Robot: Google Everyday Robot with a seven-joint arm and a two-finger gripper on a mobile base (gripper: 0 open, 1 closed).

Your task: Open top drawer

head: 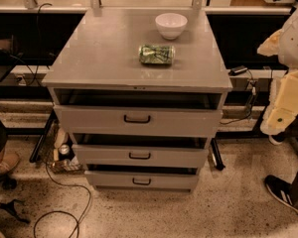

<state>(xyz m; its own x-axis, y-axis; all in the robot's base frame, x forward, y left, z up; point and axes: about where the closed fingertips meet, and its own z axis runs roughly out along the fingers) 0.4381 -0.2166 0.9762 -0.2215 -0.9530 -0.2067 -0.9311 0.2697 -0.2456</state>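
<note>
The top drawer (188, 123) is the tallest grey front of three in a grey metal cabinet (114, 58), with a small black bar handle (137, 118) at its centre. It stands out a little from the cabinet, with a dark gap above its front. My arm shows at the right edge of the camera view. My gripper (271, 42) is up at the right, level with the cabinet top and well away from the handle, touching nothing.
A white bowl (171, 25) and a green can (156, 54) lying on its side sit on the cabinet top. Two shorter drawers (188, 156) below also stand slightly out. Cables (64, 217) lie on the floor at left. A black shoe (283, 190) is at lower right.
</note>
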